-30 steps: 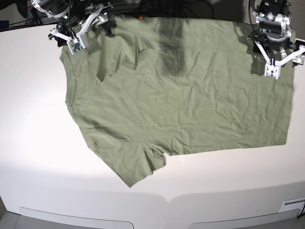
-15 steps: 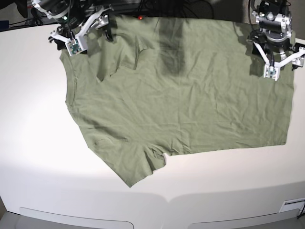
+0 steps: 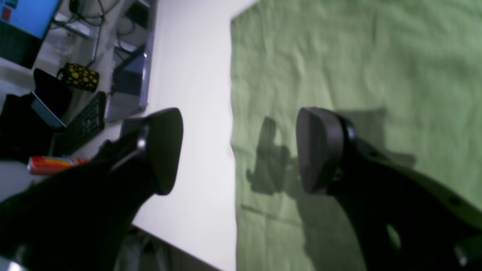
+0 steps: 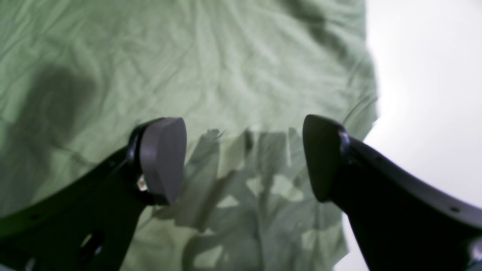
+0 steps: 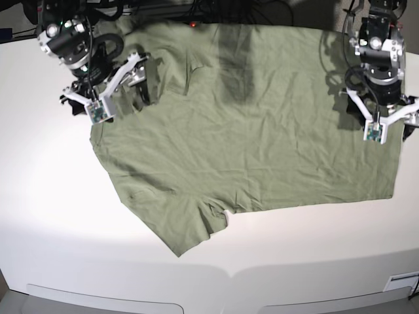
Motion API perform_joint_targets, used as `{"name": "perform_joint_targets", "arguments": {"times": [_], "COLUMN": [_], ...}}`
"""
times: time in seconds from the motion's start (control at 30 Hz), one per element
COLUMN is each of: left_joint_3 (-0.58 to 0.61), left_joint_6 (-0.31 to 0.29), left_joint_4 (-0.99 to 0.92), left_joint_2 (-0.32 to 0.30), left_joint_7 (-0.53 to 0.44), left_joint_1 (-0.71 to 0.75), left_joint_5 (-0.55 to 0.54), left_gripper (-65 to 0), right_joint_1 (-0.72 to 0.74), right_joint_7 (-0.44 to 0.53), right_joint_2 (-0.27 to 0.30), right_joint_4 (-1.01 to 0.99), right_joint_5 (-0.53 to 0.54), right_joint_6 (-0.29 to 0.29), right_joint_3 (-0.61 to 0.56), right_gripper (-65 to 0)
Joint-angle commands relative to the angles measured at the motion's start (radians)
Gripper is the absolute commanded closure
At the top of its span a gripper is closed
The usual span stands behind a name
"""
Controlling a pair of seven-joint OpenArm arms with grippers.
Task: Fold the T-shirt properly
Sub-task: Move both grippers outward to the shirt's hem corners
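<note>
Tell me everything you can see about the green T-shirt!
The T-shirt is plain sage green, soft-looking cotton, wrinkled all over, with no picture on it. It lies spread flat on the white table, not folded yet. One short sleeve points toward the front edge. Dark shadows fall across it. The open left gripper hovers over its straight edge, and the open right gripper hovers over the opposite end. Neither visibly holds the cloth.
</note>
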Motion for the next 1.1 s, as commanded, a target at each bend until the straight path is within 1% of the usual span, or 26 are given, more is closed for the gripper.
{"name": "perform_joint_targets", "arguments": {"times": [0.0, 0.07, 0.13, 0.17, 0.23, 0.27, 0.37, 0.4, 0.47, 0.5, 0.6, 0.73, 0.77, 0.83, 0.9, 0.97, 1.07], "left_joint_3": [-0.005, -0.005, -0.005, -0.005, -0.005, -0.005, -0.005, -0.005, -0.005, -0.005, -0.005, -0.005, -0.005, -0.005, -0.005, -0.005, -0.005], "left_joint_6": [0.014, 0.014, 0.01, -0.011, -0.095, -0.137, -0.253, -0.287, -0.332, -0.343, -0.343, -0.345, -0.353, -0.38, -0.409, -0.452, -0.513], "left_joint_4": [0.019, 0.019, 0.019, 0.019, 0.019, 0.019, 0.009, 0.003, -0.013, -0.025, -0.098, -0.272, -0.321, -0.422, -0.518, -0.608, -0.745], "left_joint_2": [-0.008, -0.009, -0.009, -0.009, -0.009, -0.009, -0.009, -0.009, -0.009, -0.01, -0.021, -0.057, -0.063, -0.077, -0.093, -0.109, -0.135], "left_joint_7": [-0.022, -0.022, -0.022, -0.022, -0.022, -0.022, -0.018, -0.013, 0.003, 0.007, 0.006, 0.004, 0.005, 0.006, 0.014, 0.028, 0.03], "left_joint_1": [-0.021, -0.056, -0.095, -0.117, -0.165, -0.189, -0.26, -0.283, -0.325, -0.343, -0.394, -0.48, -0.507, -0.566, -0.636, -0.711, -0.827], "left_joint_5": [0.004, -0.048, -0.123, -0.156, -0.213, -0.246, -0.334, -0.362, -0.41, -0.422, -0.423, -0.438, -0.438, -0.46, -0.51, -0.551, -0.572], "left_gripper": [-45.7, -45.7, -45.7, -45.7, -45.7, -45.7, -45.7, -45.7, -45.7, -45.7, -45.7, -45.7, -45.7, -45.7, -45.7, -45.7, -45.7], "right_joint_1": [0.014, 0.038, 0.055, 0.062, 0.08, 0.089, 0.12, 0.132, 0.16, 0.175, 0.228, 0.306, 0.327, 0.369, 0.416, 0.467, 0.539], "right_joint_7": [0.015, 0.015, 0.016, 0.016, 0.005, -0.005, -0.018, -0.018, -0.024, -0.027, -0.068, -0.142, -0.161, -0.187, -0.205, -0.246, -0.3], "right_joint_2": [0.014, 0.024, 0.023, 0.021, 0.009, -0.002, -0.043, -0.058, -0.079, -0.088, -0.114, -0.124, -0.123, -0.124, -0.124, -0.123, -0.123], "right_joint_4": [0.017, 0.017, 0.017, 0.017, 0.017, 0.017, 0.016, 0.016, 0.016, 0.016, 0.016, 0.007, -0.001, -0.026, -0.074, -0.143, -0.266], "right_joint_5": [0.01, 0.009, 0.01, 0.01, 0.015, 0.035, 0.079, 0.084, 0.082, 0.081, 0.081, 0.084, 0.085, 0.085, 0.093, 0.127, 0.16], "right_joint_6": [-0.001, -0.001, -0.001, -0.001, -0.001, 0.0, 0.002, 0.005, 0.03, 0.045, 0.075, 0.077, 0.077, 0.077, 0.077, 0.078, 0.082], "right_joint_3": [0.003, 0.003, 0.003, 0.003, 0.003, 0.003, 0.003, 0.003, 0.003, 0.003, 0.002, 0.002, 0.002, 0.002, 0.002, 0.002, 0.002], "right_gripper": [-47.9, -47.9, -47.9, -47.9, -47.9, -47.9, -47.9, -47.9, -47.9, -47.9, -47.9, -47.9, -47.9, -47.9, -47.9, -47.9, -47.9]}}
